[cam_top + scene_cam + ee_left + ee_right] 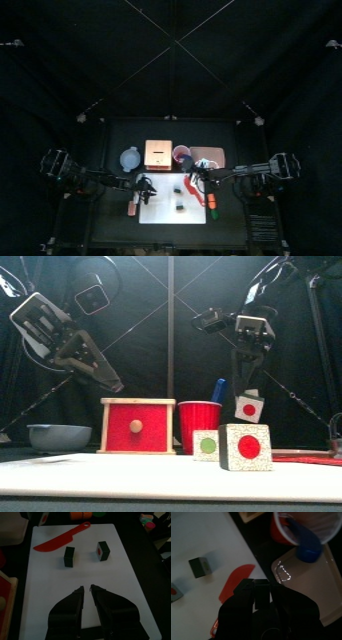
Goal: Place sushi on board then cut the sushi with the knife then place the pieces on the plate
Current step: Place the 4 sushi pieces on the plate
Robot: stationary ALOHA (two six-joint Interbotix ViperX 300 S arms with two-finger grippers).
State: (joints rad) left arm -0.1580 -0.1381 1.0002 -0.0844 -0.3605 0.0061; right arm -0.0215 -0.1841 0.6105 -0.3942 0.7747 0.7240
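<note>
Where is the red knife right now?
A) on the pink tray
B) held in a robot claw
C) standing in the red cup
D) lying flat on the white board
D: the red knife lies flat on the white board; only the blue knife stands in the red cup.
</note>
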